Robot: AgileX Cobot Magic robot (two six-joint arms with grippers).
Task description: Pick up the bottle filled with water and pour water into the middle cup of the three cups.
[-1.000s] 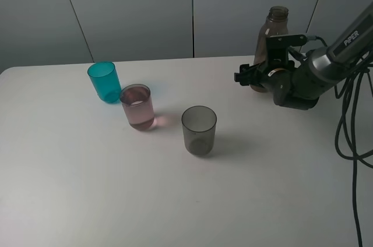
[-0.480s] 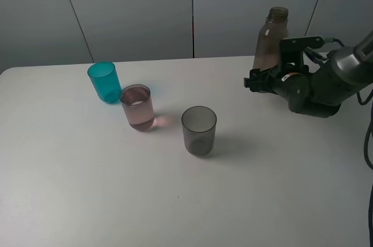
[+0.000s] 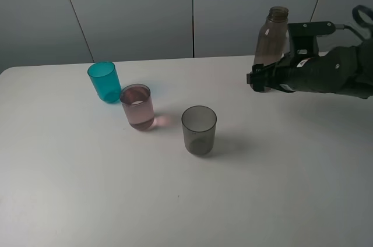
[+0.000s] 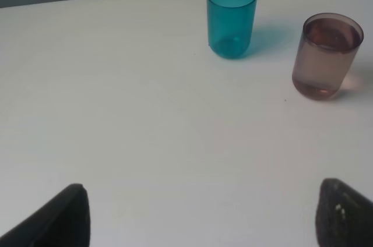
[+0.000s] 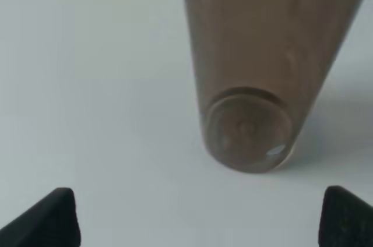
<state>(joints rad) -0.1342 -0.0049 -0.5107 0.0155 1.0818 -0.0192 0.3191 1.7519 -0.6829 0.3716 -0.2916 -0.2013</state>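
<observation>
The smoky brown bottle (image 3: 271,37) stands upright at the back right of the white table (image 3: 87,189). My right gripper (image 3: 254,78) is open, just in front of the bottle's base and not holding it. In the right wrist view the bottle (image 5: 256,84) stands beyond my right gripper (image 5: 198,218), whose fingertips (image 5: 55,218) are wide apart. The three cups stand in a row: teal cup (image 3: 104,82), pink-mauve middle cup (image 3: 137,107) with some liquid in it, smoky grey cup (image 3: 199,130). My left gripper (image 4: 201,218) is open and empty, facing the teal cup (image 4: 231,18) and the pink cup (image 4: 326,55).
A grey panelled wall (image 3: 145,8) rises behind the table's back edge. The right arm's black cables (image 3: 364,14) loop above it at the top right. The left arm does not show in the exterior high view.
My right arm has pulled back to the right, away from the bottle, which stays upright in place. The cups have not moved.
</observation>
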